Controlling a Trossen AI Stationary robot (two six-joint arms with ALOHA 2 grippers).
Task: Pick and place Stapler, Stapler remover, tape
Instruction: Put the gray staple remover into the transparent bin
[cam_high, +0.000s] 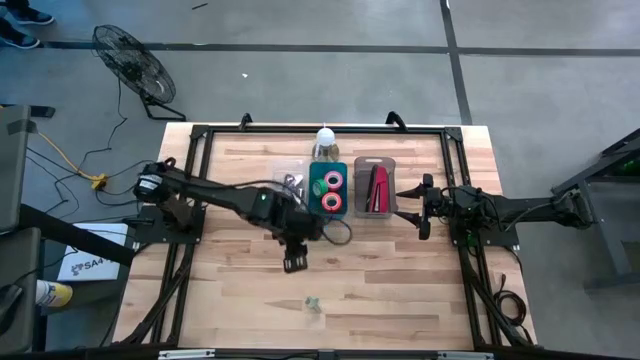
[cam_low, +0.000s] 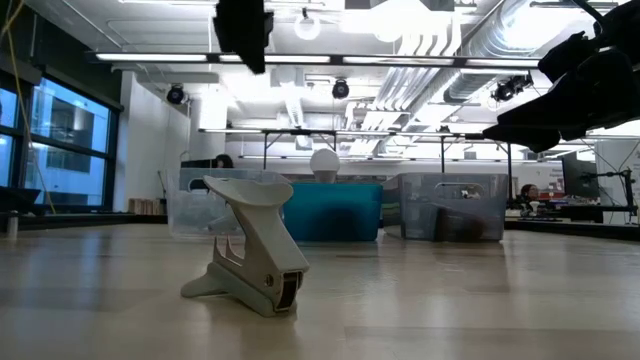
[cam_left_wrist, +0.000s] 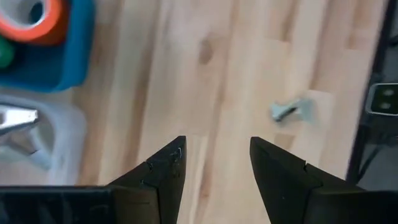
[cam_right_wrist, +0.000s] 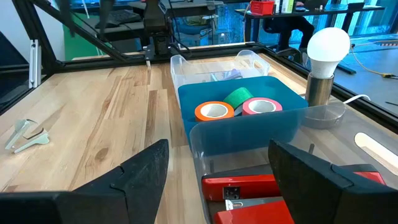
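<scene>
Staple remover (cam_low: 248, 248) lies (alone) well apart from left hand (cam_high: 294, 262).

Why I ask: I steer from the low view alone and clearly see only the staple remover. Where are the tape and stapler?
Observer: The tape rolls lie in the blue bin; the red stapler lies in the clear bin beside it.
Operator: Is either hand holding anything?
Observer: No. The left hand hovers open over bare table, between the bins and the staple remover.
Operator: And the right?
Observer: The right hand is open and empty, facing the stapler's bin.
</scene>
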